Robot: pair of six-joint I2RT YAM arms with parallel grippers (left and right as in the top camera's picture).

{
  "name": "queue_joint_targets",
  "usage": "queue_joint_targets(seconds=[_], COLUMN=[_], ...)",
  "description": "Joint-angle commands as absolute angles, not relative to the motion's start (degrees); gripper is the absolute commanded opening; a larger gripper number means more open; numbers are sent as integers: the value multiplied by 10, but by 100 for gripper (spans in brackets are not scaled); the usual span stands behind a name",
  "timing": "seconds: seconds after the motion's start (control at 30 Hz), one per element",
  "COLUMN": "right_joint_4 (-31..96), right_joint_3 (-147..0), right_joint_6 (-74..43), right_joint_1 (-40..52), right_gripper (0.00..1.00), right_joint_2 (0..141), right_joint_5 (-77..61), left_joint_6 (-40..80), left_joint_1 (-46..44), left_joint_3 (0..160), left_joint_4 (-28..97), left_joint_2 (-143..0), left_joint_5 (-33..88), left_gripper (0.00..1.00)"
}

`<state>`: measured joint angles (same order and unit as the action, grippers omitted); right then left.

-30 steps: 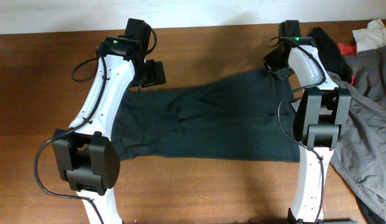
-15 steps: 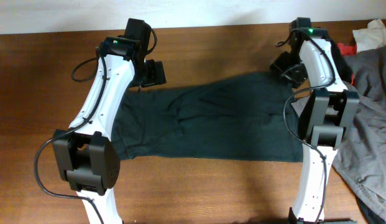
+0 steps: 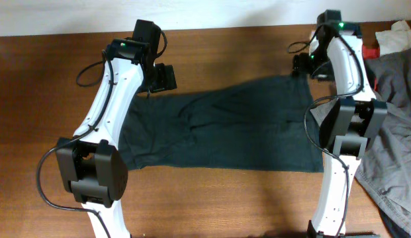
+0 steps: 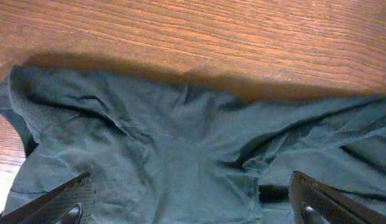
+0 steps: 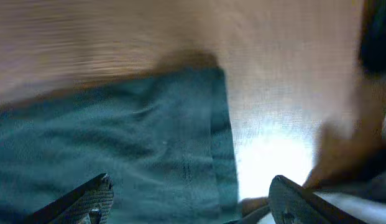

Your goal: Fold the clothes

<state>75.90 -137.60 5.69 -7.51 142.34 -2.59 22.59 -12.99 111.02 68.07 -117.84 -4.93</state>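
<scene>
Jaws on both arms stand spread wide, with nothing pinched between them. The left gripper [image 4: 191, 206] hangs over the rumpled upper-left corner of the clothes [image 3: 225, 129], its fingers straddling bunched creases. The right gripper [image 5: 196, 205] is close by the upper-right corner, where a straight hem meets the bare table [image 3: 46, 99]. The dark garment lies spread across the middle of the overhead frame between the two arms, its left part wrinkled. To do the fold well, I judge that each gripper should drop onto its own top corner and pinch a flat edge rather than a bunch. Both should then lift together and carry the corners evenly toward the lower edge, staying clear of the grey garment [image 3: 397, 106] at the right.
</scene>
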Motion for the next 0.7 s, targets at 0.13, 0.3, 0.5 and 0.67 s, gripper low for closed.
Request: queue_joint_targets(seconds=[0.13, 0.3, 0.5, 0.67], right_joint_4=[775, 723, 675, 662], right_joint_3=[-1397, -1397, -1397, -1397], right_joint_6=[363, 373, 372, 370], right_joint_1=[-95, -106, -120, -133], right_gripper=[79, 79, 74, 70], right_joint_2=[1431, 1456, 1467, 1493], right_joint_5=[-121, -127, -163, -225], left_joint_6=[227, 227, 227, 227], left_joint_1=[-130, -130, -130, -130], left_joint_3=[1115, 1115, 1115, 1115], left_joint_4=[681, 681, 681, 681], left_joint_2=[-1173, -1173, -1173, -1173], left_joint_5=[-50, -50, -50, -50], left_gripper=[99, 99, 99, 99])
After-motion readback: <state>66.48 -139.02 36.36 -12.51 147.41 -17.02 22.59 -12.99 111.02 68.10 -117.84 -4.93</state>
